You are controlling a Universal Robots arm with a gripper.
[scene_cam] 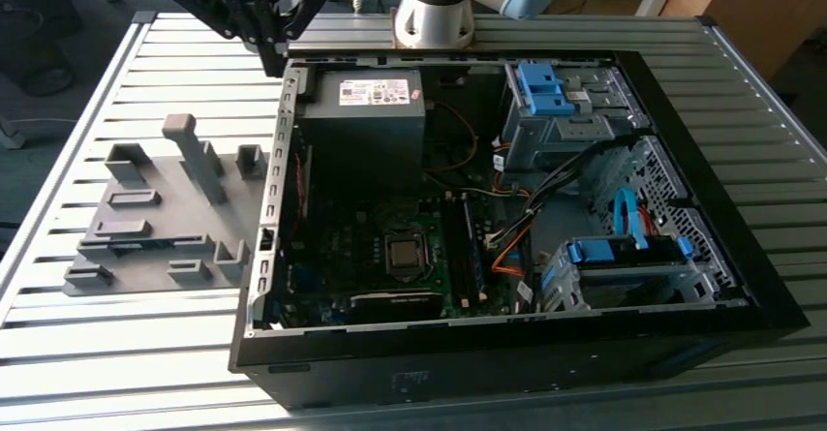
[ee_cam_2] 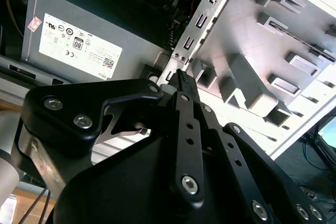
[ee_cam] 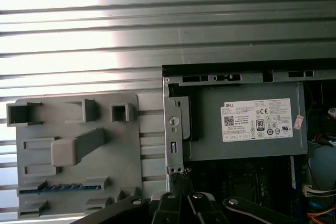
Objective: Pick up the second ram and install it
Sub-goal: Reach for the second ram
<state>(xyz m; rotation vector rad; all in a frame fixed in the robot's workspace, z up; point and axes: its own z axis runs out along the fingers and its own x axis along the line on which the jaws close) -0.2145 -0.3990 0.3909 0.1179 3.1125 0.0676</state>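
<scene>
On a ribbed, silvery metal table (scene_cam: 116, 63), an open black sheet-metal tower computer case (scene_cam: 517, 368), lying on its side. Just beside it, at the exterior view's left, a matt grey plastic fixture plate (scene_cam: 168, 228) with blocky pockets, low ridges and one tall slanted post.

Seated in a narrow slot of that plate, in the first wrist view, the second ram (ee_cam: 63, 187): a long, thin blue-green stick, lying low, little more than its upper edge showing.

Well apart from it, the black angular gripper (scene_cam: 274, 61), hanging over the case's far corner, at the wall next to the fixture. Jaws drawn tight together, slim bolted black fingers (ee_cam_2: 188, 129) meeting at the tips, nothing held.

Close beneath the tips, a bare steel rear bracket (ee_cam: 176, 129) with punched slots. Beside that, a boxy grey power supply (scene_cam: 362, 111) with a pale printed label. Deeper in the case, a dark green motherboard (scene_cam: 349, 247) with a square metal processor socket (scene_cam: 406, 254), bright blue plastic drive carriers (scene_cam: 543, 87), and orange and black cable bundles (scene_cam: 510, 257).

Between gripper and ram, the fixture's post and raised pockets. Behind the case, the arm's pale rounded base (scene_cam: 433, 15).
</scene>
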